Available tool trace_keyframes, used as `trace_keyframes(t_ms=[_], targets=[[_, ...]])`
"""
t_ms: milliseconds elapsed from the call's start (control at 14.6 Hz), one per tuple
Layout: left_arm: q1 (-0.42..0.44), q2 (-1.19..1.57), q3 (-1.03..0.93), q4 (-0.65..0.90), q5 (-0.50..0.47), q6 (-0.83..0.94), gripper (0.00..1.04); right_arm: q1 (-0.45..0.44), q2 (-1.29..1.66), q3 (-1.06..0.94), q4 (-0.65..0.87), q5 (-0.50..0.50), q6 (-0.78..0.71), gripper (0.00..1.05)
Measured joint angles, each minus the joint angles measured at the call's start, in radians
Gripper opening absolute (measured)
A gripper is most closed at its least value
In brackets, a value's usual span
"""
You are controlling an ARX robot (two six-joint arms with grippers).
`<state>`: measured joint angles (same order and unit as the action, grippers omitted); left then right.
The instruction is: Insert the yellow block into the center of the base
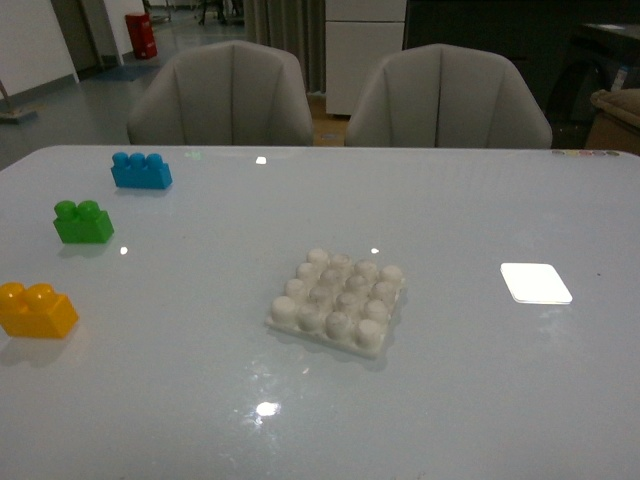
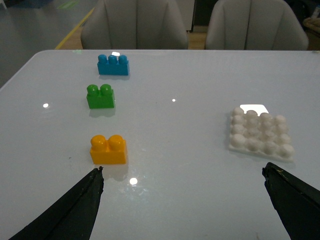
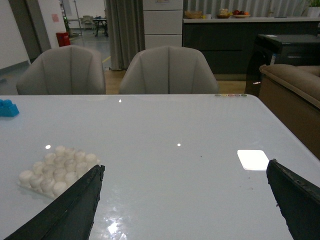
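One big white table fills most of what I see, and it is shiny. Two grey chairs stand at its far edge, well ahead of both grippers.

My left gripper hangs over the table. Its two dark fingers are spread wide apart, with nothing between them but bare table. My right gripper is the same: fingers far apart and holding nothing. Neither one shows up in the front view.

The base lies flat on the table with its bumps facing up. It sits a little ahead of the left gripper, out beyond one finger. It is also ahead of the right gripper, just past one of that gripper's fingers.

A white square of reflected light shows on the table ahead of the right gripper, near its other finger and well apart from the base.

The blue brick is far ahead of the left gripper. The green brick is nearer to it.

The yellow block is the closest. It stands bumps up, just ahead of the left gripper's finger on the side away from the base. Nothing touches it.
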<state>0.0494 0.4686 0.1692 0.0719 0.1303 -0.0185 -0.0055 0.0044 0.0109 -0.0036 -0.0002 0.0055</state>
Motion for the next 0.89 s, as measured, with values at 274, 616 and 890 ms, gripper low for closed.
trace_keyframes(t_ms=[274,616,890], targets=[[0.040,0.140,0.024,0.114,0.037,0.016,0.98,0.000,0.000,0.000,0.000,0.000,0.000,0.98],[0.073,0.367,0.103,0.288,0.064,0.046,0.98,0.000,0.000,0.000,0.000,0.000,0.000,0.98],[0.104,1.484,0.674,0.420,0.083,0.136,0.98,0.000,0.000,0.000,0.000,0.000,0.000,0.98]])
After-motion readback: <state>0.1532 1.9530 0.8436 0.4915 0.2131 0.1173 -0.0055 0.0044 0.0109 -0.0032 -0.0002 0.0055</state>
